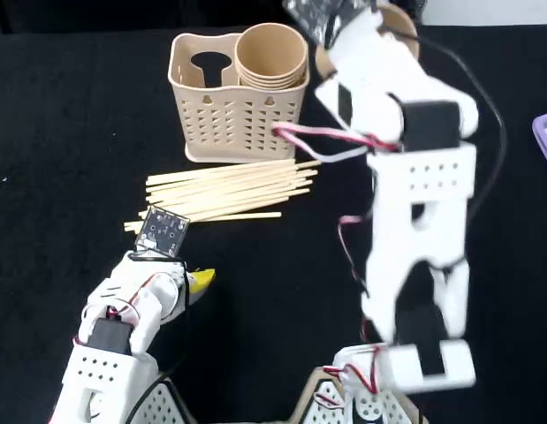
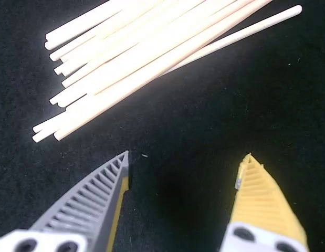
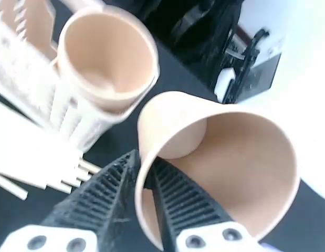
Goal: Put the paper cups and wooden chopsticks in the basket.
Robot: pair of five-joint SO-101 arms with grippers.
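We grip paper cup (image 3: 241,157) wall in right hand (image 3: 144,163), basket (image 1: 229,124) just ahead; left hand (image 2: 186,163) open, chopsticks (image 2: 146,58) crosswise ahead.

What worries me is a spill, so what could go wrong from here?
1. The right claw pinches only the thin wall of its paper cup, so the cup may tilt or slip near the stacked cups in the basket.
2. The open left claw sits short of the loose chopsticks; closing there may catch few and scatter the rest.
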